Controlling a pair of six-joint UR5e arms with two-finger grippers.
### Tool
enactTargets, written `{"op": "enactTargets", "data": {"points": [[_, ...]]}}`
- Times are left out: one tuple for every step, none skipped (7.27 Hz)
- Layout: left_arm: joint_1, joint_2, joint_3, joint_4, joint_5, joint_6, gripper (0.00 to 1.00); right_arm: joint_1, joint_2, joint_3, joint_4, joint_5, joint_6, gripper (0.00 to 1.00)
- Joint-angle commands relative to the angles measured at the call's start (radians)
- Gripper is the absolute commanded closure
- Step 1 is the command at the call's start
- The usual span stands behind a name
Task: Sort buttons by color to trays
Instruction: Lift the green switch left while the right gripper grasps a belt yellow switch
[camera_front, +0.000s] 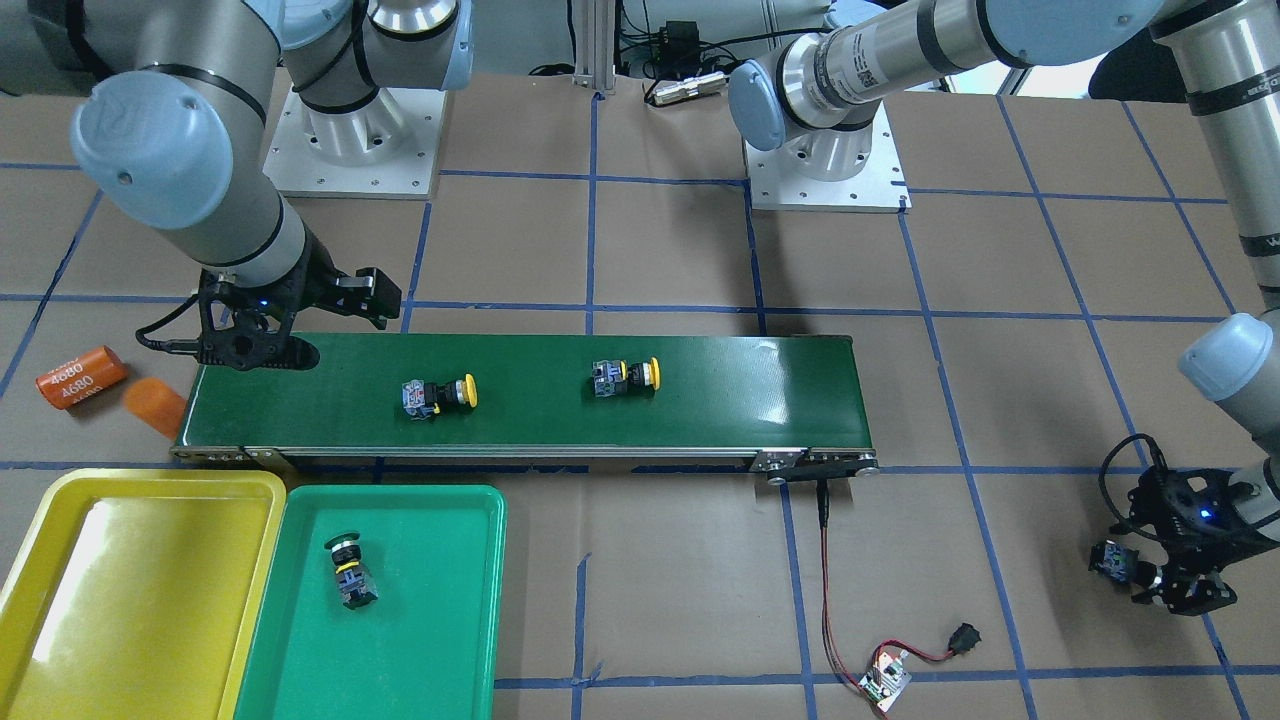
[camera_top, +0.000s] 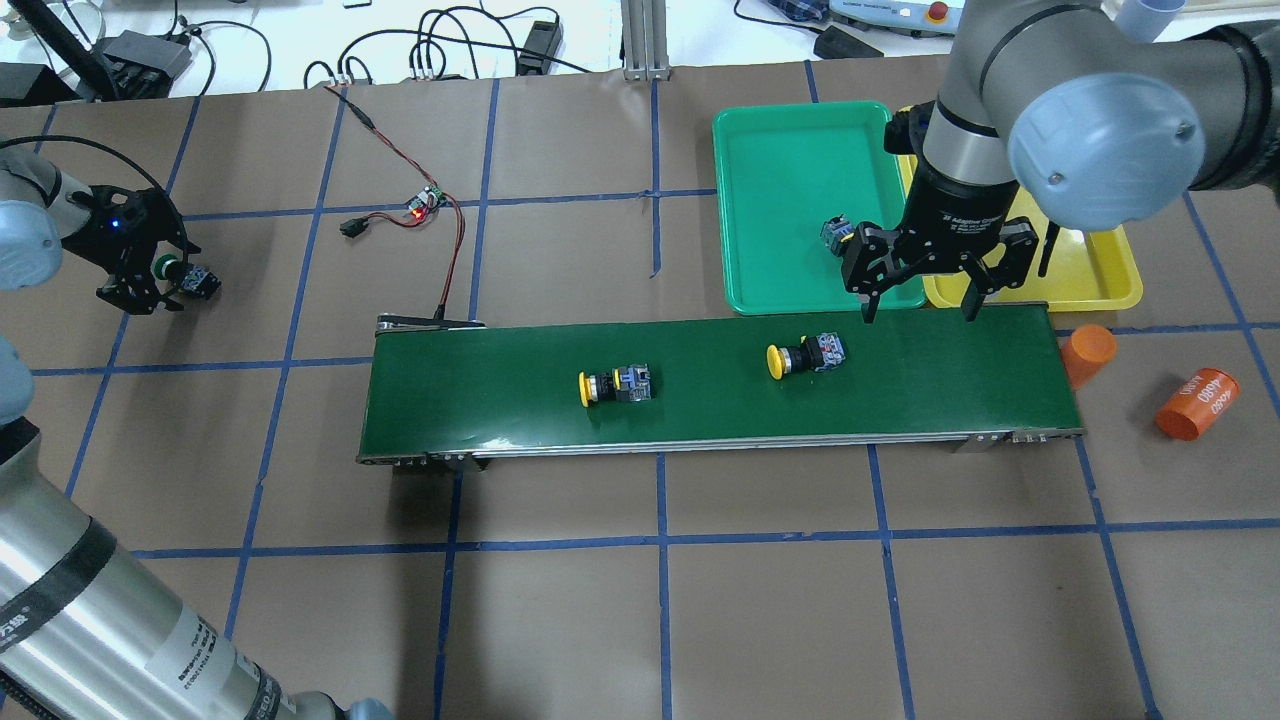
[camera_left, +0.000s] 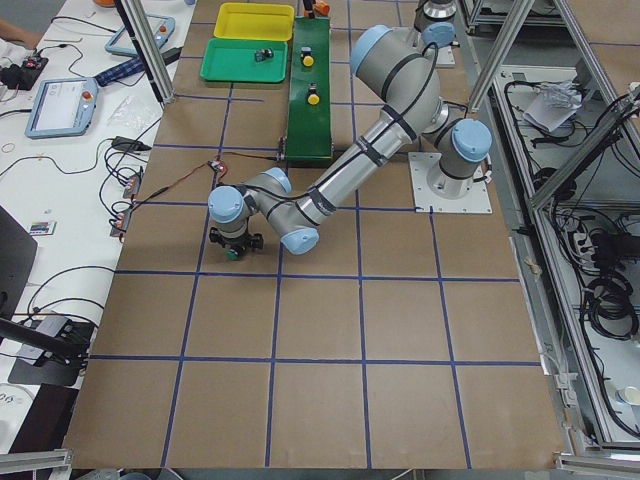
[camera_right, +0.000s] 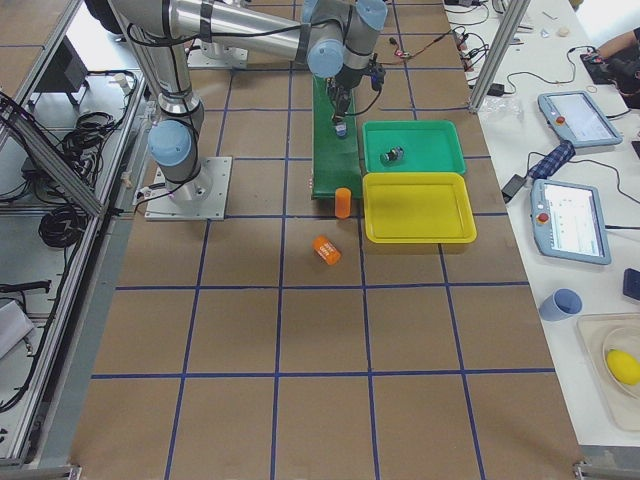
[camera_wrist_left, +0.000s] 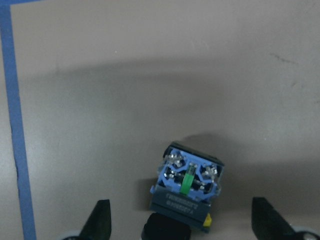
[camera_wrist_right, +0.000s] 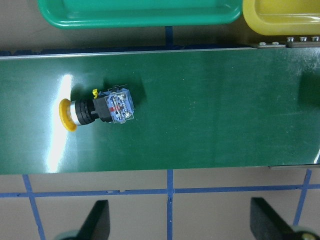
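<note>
Orange cylinder (camera_front: 82, 376), lying near the yellow tray (camera_front: 130, 600), reads "4680".

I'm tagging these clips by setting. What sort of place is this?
Probably a robotics lab test cell, not a factory: a paper-covered table gridded with blue tape, a short conveyor belt, and control pendants on a side bench.

- Pretty clearly a robotics lab: two robot arms (camera_front: 190, 190) bolted onto a table (camera_top: 760, 620) that's papered brown with a blue tape grid.
- Teach pendants (camera_right: 572, 221) lying on the side bench (camera_right: 600, 330), with cable tangles (camera_left: 605, 290) all over.
- Aluminium extrusion framing (camera_right: 497, 60) around the cell, plus a little conveyor belt (camera_front: 700, 400).
</note>
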Motion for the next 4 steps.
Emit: {"op": "enactTargets", "data": {"points": [[-0.002,-0.008,0.004,0.003,0.005,-0.004,0.87,0.005,0.016,0.02,-0.021,-0.001,-0.017,0.0],[-0.008,-0.001,0.002,0.0,0.005,-0.007,1.0,-0.004,0.018,0.06,-0.037,0.006,-0.178,0.0],[-0.016,0.019,-0.004,-0.02,0.005,-0.045,1.0,-0.015,0.019,0.104,-0.104,0.029,-0.231,0.0],[-0.018,0.028,0.004,-0.061,0.005,-0.07,1.0,-0.018,0.021,0.141,-0.173,0.023,-0.354,0.0]]}}
